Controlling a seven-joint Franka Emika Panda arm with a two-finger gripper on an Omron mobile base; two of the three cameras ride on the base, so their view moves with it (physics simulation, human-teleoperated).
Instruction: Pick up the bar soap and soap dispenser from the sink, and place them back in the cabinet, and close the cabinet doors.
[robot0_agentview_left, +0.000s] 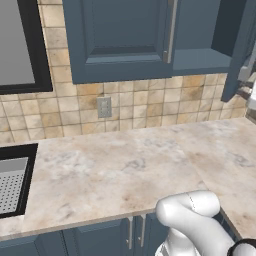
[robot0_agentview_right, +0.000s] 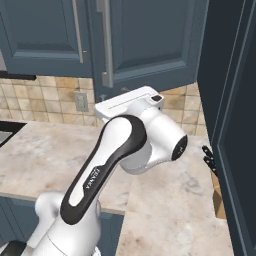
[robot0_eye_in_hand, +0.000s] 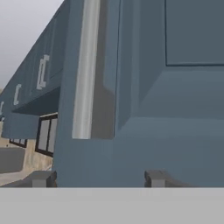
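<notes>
At the far left of your left base view you see the sink (robot0_agentview_left: 15, 182), with its grey perforated tray (robot0_agentview_left: 11, 185) lying in the basin; whether anything rests in it you cannot tell. Right of it the marble surface (robot0_agentview_left: 115, 170) stretches on below the cabinet (robot0_agentview_left: 200, 60), whose blue shelf (robot0_agentview_left: 200, 59) shows between one door (robot0_agentview_left: 120, 40) and the other door (robot0_agentview_left: 240, 50), swung open. In your hand view the hand (robot0_eye_in_hand: 98, 178) sits right against a door's lower edge, fingertips (robot0_eye_in_hand: 41, 178) apart, beneath the long silver handle (robot0_eye_in_hand: 85, 70).
</notes>
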